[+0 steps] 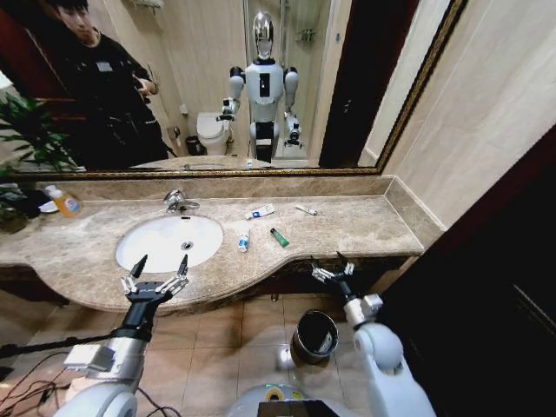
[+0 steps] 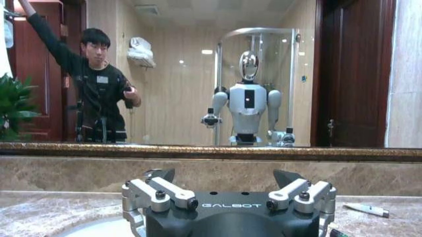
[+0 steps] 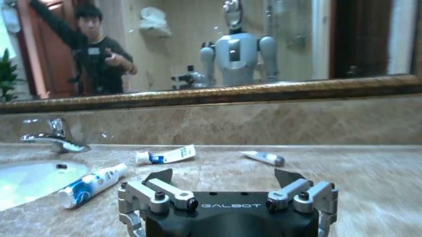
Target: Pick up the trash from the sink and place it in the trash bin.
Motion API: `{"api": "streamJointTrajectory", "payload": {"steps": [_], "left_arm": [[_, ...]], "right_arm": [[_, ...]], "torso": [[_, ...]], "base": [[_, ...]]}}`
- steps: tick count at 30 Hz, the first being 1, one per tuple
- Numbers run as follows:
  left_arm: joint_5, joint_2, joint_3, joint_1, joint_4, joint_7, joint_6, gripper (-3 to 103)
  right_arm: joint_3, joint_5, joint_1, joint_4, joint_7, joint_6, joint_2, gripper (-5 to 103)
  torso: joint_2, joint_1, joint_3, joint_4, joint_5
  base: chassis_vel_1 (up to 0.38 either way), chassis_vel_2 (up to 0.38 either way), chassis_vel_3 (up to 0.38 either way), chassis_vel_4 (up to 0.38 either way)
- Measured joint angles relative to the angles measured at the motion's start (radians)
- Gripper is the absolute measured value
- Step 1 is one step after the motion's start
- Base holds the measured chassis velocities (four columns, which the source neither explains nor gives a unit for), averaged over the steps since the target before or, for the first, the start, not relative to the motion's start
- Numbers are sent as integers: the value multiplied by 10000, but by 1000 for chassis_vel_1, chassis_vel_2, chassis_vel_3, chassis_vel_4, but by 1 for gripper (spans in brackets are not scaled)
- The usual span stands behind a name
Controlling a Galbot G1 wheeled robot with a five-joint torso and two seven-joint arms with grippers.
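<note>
From the head camera, a bottle of orange liquid (image 1: 64, 203) stands far left on the marble counter (image 1: 365, 228). The sink (image 1: 168, 241) sits at about 8 to 9 o'clock in the scene, its chrome tap (image 1: 179, 201) at the basin's 12 o'clock. The left gripper (image 1: 160, 269) hovers at the basin's 6 o'clock, over its front rim, fingers spread wide and holding nothing.

The trash lies on the counter, not in the basin: a white-and-blue tube (image 1: 244, 241) just off the basin's 3 o'clock, a second white-and-blue tube (image 1: 259, 211) at its 1 o'clock, a green tube (image 1: 279, 237) beside the first, and a thin white tube (image 1: 306, 209) farther right.

The right gripper (image 1: 333, 268) hangs at the counter's front edge, its jaws parted and empty. The trash bin (image 1: 314, 335) stands on the floor at its 6 o'clock.
</note>
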Motion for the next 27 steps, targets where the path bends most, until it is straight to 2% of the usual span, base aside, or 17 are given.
{"api": "streamJointTrajectory", "payload": {"steps": [6,9,17,23,24,27], "left_arm": [[0,0,0,0,0,0,0,100],[1,0,0,0,0,0,0,100],[0,0,0,0,0,0,0,100],[0,0,0,0,0,0,0,100],[1,0,0,0,0,0,0,100],[1,0,0,0,0,0,0,100]], "right_arm": [[-710,293,1412,-715,291,-719,-754,100],[-1674,831,2461,-1415,658,-1220,-1391,100],[-3087,1469,3869,-2992,1175,-1632,-1525,100],[-3531,1644,4471,-3689,1588,-1638,-1501,100],[-3648,1667,4618,-3827,1658,-1632,-1493,103],[-3874,1717,4809,-3989,1752,-1616,-1499,97]], "torso": [[-1,1,1,1,2],[-1,0,1,0,1],[-1,1,1,0,2],[-1,1,1,0,0],[-1,1,1,0,1],[-1,1,0,0,0]], "base": [[0,0,0,0],[0,0,0,0],[0,0,0,0],[0,0,0,0],[0,0,0,0],[0,0,0,0]]}}
